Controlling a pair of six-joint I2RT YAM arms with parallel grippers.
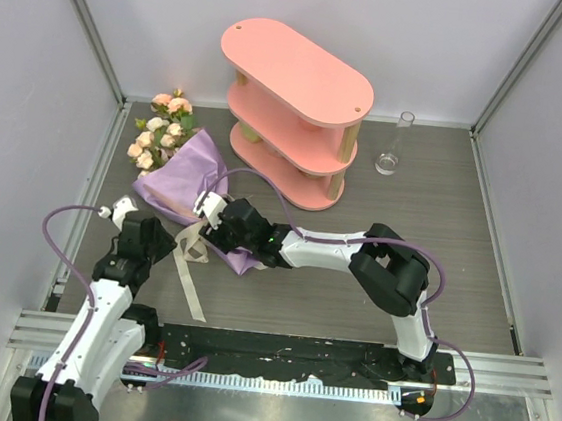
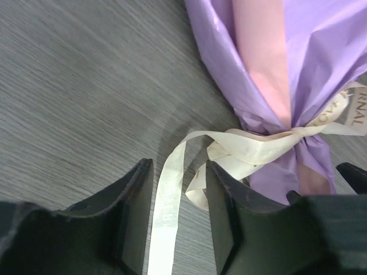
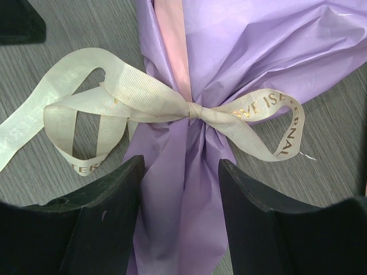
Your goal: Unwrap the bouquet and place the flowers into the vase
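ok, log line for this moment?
left gripper: open, straddling ribbon tail | right gripper: shut on bouquet below knot | bouquet: wrapped, tied | vase: empty

The left arm (image 1: 101,292) stood up from its base at the table's (image 1: 441,217) near left corner and leaned forward, wrist tipped down. The left gripper (image 2: 178,172) hung low, its jaws parted with a clear gap. The right arm (image 1: 385,272) was folded at the elbow near the near edge, its forearm stretched leftward, low over the table. The right gripper (image 3: 180,166) pointed down close beside the left one, jaws apart; whether they pinched anything could not be told.
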